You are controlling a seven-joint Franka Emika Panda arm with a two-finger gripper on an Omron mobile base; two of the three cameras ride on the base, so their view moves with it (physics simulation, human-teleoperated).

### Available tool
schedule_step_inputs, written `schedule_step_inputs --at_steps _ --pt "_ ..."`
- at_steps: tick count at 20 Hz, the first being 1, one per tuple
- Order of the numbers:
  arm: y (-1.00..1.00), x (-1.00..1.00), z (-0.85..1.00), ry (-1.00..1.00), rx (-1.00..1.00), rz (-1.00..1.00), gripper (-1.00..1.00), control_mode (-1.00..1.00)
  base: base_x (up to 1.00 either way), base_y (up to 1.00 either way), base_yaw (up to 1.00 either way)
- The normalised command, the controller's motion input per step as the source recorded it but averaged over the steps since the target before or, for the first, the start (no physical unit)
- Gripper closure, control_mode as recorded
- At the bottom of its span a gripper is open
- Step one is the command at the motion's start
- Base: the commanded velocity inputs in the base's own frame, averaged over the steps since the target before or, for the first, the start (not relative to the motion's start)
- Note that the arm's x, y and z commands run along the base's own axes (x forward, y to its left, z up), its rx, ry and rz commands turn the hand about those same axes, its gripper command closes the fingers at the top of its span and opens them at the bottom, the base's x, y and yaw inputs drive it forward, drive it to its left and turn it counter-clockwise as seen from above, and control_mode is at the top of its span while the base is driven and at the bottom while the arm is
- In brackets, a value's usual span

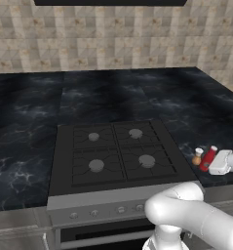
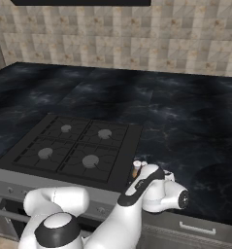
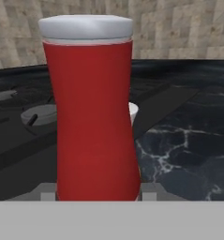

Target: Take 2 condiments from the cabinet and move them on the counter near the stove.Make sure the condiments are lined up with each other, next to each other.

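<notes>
Left base view: your red bottle [image 1: 208, 158] sits tilted at the gripper [image 1: 216, 162], just right of the stove [image 1: 115, 156] on the black desk [image 1: 25, 117]. The orange-brown bottle [image 1: 198, 156] stands right beside it, nearer the stove, so the pair is lining up along the stove's edge as the task wants. Whether red's base touches the desk, can't tell.

Right base view: the wrist hides most of it; you only get the orange-brown bottle's [image 2: 136, 168] top peeking out beside the stove [image 2: 74, 148] corner. The red one is blocked by the hand.

Hand view: red bottle [image 3: 92, 112] sits between the fingers [image 3: 48, 196], which are partly closed on its lower body. A white cap [image 3: 133, 112] shows just behind it: the neighbour. Judgement: hold is kept until red is upright.
</notes>
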Motion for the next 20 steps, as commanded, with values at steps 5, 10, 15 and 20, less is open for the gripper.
schedule_step_inputs --at_steps 5,10,15,20 --pt "0.0 0.05 -0.17 0.0 0.0 0.0 1.0 -1.0 0.0 0.0 0.0" --pt "0.0 0.07 -0.14 0.0 0.0 0.0 1.0 -1.0 0.0 0.0 0.0" --pt "0.0 0.07 -0.13 0.0 0.0 0.0 1.0 -1.0 0.0 0.0 0.0" --pt "0.0 0.07 -0.15 0.0 0.0 0.0 1.0 -1.0 0.0 0.0 0.0"
